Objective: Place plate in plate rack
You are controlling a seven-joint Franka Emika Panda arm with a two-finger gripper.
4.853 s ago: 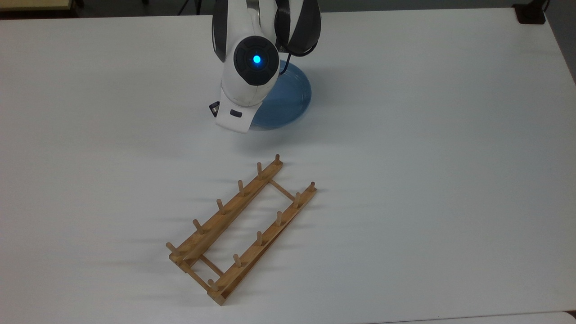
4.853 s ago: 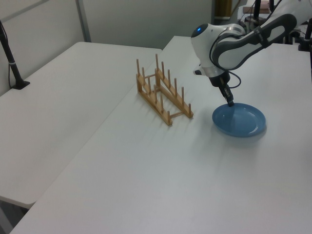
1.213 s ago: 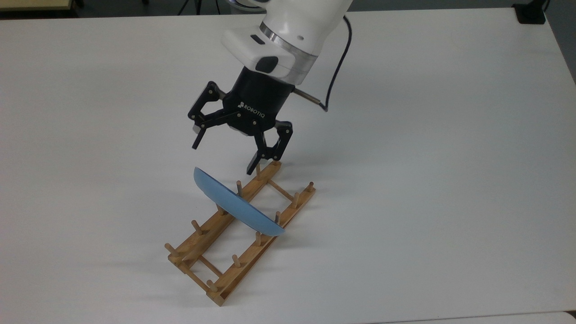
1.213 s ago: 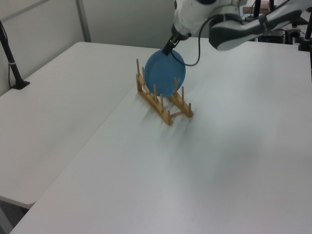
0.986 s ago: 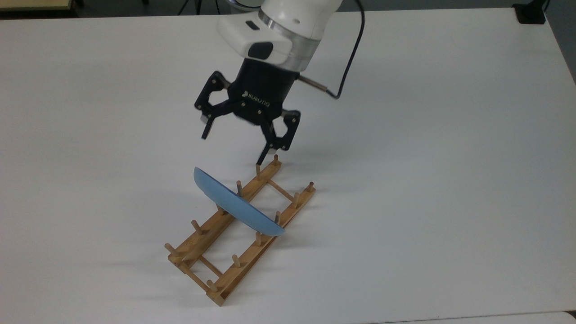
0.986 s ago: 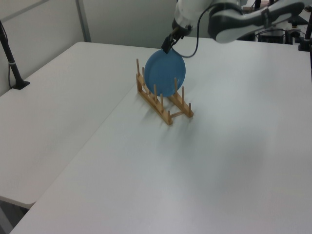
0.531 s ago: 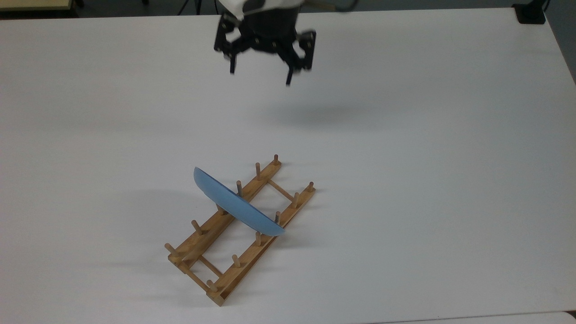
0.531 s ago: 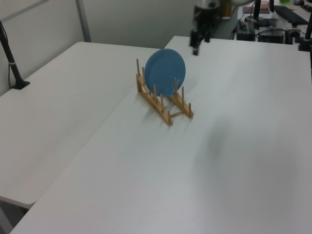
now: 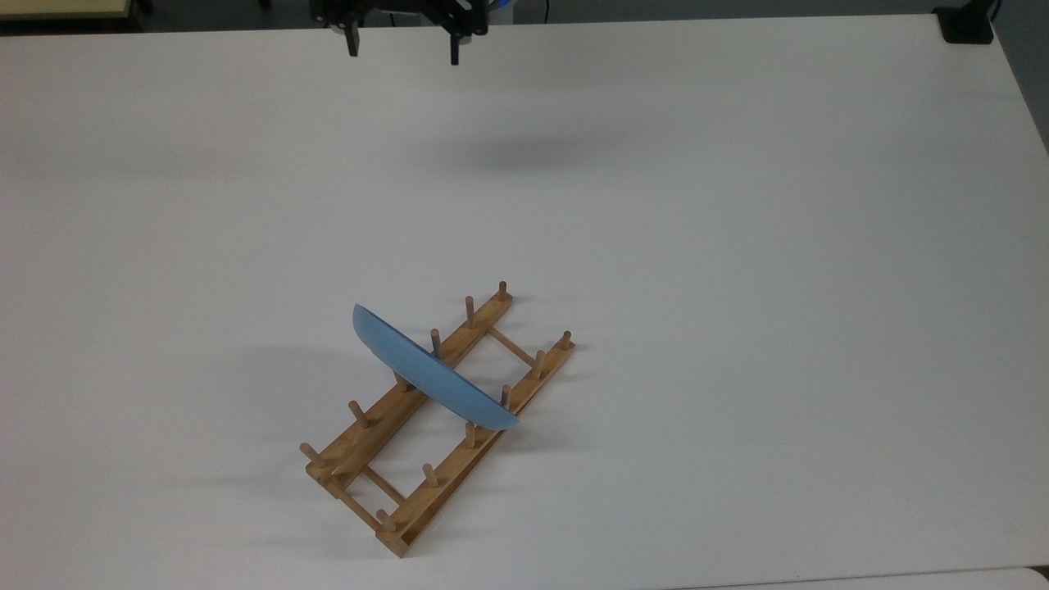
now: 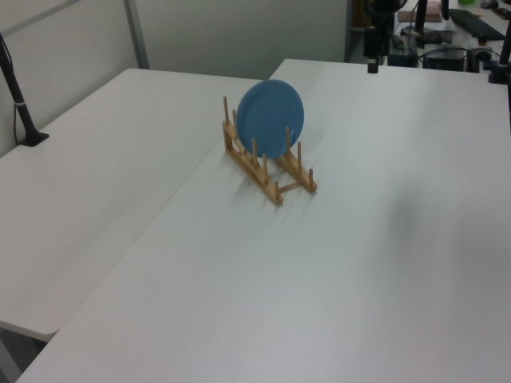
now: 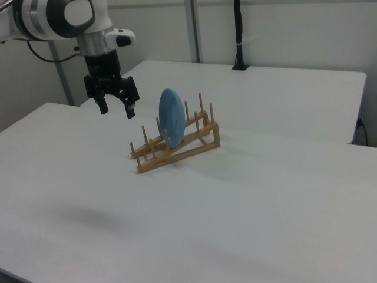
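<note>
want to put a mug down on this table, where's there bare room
Nearly everywhere. In the top view, the table is bare across its whole right half, along the left side, and in the wide band between the rack and the open pincer at the far edge. The one crowded spot is the rack, where the plate stands on edge between the pegs.

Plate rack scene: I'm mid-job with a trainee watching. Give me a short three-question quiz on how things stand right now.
1. True or false: the light-blue plate lies flat on the white table.
2. What holds the plate upright? A) the gripper B) the pegs of the wooden plate rack C) a person's hand
3. Are the gripper's fingers open or shut, and are they touching the plate?

Key: 1. False; it stands on edge in the rack. 2. B. 3. Open, well clear of the plate.
</note>
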